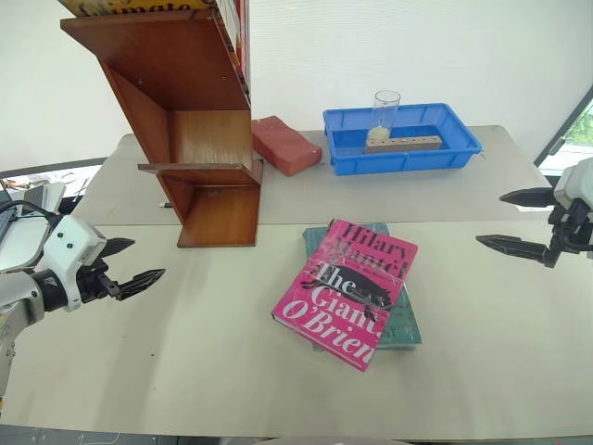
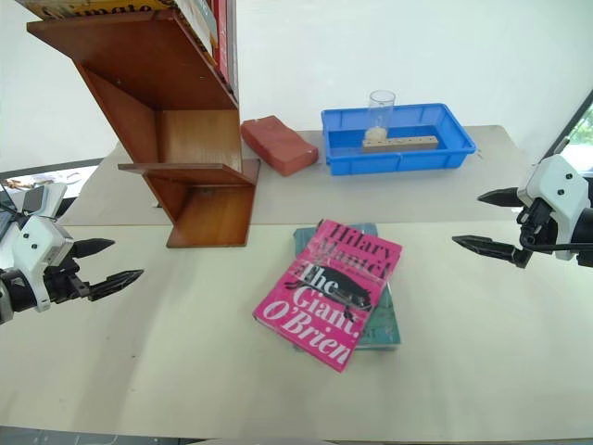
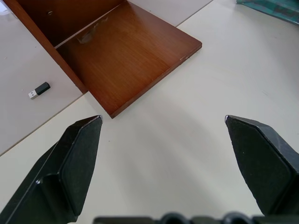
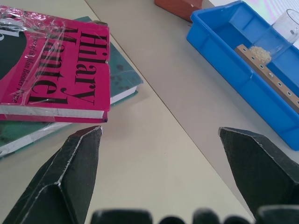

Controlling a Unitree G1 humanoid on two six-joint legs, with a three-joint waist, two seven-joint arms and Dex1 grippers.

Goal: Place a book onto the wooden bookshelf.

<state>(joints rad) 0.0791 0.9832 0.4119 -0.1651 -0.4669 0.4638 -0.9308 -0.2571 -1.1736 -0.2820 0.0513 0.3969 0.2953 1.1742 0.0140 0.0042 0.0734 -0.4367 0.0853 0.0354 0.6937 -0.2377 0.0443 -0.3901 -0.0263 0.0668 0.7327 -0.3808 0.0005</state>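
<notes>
The bright pink book (image 1: pixel 350 290) lies flat at the table's middle, resting askew on a teal-green book (image 1: pixel 405 324); its top end shows in the right wrist view (image 4: pixel 51 74). The wooden bookshelf (image 1: pixel 190 120) stands at the back left, its base panel seen in the left wrist view (image 3: pixel 126 51). My left gripper (image 1: pixel 130 263) hovers open over the table's left side, well left of the book. Far to the right of the book, my right gripper (image 1: pixel 510 221) hangs open. Neither one holds anything.
A blue plastic tray (image 1: pixel 400 139) at the back right holds a clear glass (image 1: pixel 385 111) and a wooden block with holes (image 1: pixel 404 143). A red brick-like block (image 1: pixel 285 144) lies between shelf and tray. A small USB stick (image 3: pixel 38 90) lies beside the shelf base.
</notes>
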